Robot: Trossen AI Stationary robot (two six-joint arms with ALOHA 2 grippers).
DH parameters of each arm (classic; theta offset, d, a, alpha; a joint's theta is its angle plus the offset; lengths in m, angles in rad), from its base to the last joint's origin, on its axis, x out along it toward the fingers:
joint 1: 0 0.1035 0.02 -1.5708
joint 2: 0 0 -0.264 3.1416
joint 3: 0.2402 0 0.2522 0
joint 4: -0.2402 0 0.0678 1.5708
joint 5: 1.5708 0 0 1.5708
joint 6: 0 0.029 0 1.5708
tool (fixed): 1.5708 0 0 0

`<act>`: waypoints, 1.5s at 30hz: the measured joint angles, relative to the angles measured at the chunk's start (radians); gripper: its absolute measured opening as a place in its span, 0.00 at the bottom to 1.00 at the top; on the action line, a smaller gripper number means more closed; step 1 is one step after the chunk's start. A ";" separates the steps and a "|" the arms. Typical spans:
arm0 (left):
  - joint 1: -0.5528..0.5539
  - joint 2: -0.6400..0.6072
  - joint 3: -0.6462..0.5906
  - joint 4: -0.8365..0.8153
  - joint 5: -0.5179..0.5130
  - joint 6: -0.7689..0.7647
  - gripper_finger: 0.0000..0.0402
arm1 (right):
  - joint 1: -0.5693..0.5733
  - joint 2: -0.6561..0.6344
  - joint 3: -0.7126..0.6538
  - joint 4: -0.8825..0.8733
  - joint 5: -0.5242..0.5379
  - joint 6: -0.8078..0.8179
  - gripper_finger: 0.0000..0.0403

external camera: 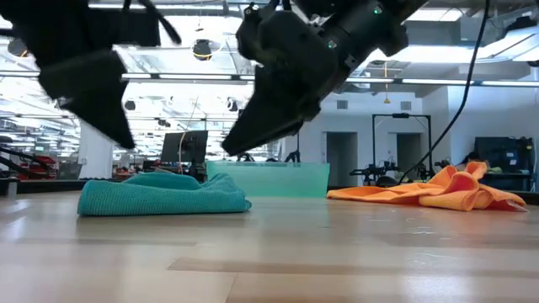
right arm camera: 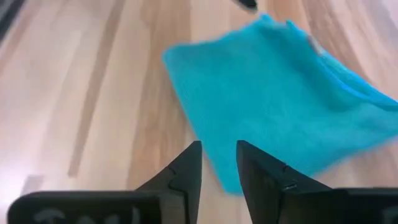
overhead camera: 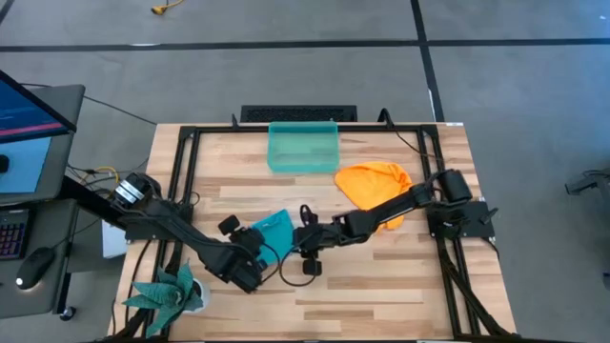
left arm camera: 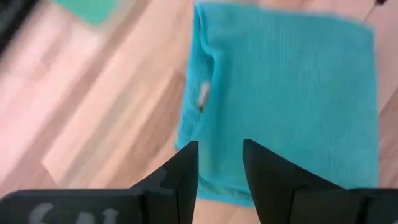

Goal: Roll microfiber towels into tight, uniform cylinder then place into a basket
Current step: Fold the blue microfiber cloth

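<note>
The teal-blue microfiber towel (overhead camera: 274, 229) lies folded in a low heap on the wooden table (overhead camera: 381, 286), seen also in the low view (external camera: 164, 194). My left gripper (left arm camera: 221, 165) hovers open over one edge of it, coming from the table's left (overhead camera: 254, 246). My right gripper (right arm camera: 219, 163) hovers open over the opposite edge, coming from the right (overhead camera: 298, 236). Both hang clear above the cloth in the low view. The orange-yellow towel (overhead camera: 375, 184) lies crumpled at the right rear. The basket (overhead camera: 303, 148) stands at the far edge.
A green spiky plant in a white pot (overhead camera: 173, 291) stands at the near left corner. Black frame rails (overhead camera: 181, 162) run along the table's sides. Bare wood lies in front of the teal towel, toward the near edge.
</note>
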 joint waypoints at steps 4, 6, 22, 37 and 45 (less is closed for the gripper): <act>-0.014 -0.010 -0.011 0.009 -0.018 -0.035 0.30 | 0.000 -0.064 0.001 -0.065 0.023 -0.032 0.30; -0.044 -0.011 -0.035 0.021 -0.022 -0.084 0.30 | 0.002 -0.093 0.001 -0.128 0.066 -0.045 0.30; -0.292 -0.119 -0.333 0.215 -0.184 -0.629 0.30 | -0.077 -0.436 -0.333 -0.131 0.262 0.051 0.30; -0.184 -0.207 -0.455 0.557 -0.230 -0.481 0.30 | -0.180 -0.309 -0.487 0.411 0.047 0.189 0.31; -0.078 -0.207 -0.431 0.555 0.018 -0.419 0.40 | -0.203 -0.167 -0.338 0.388 0.040 0.185 0.48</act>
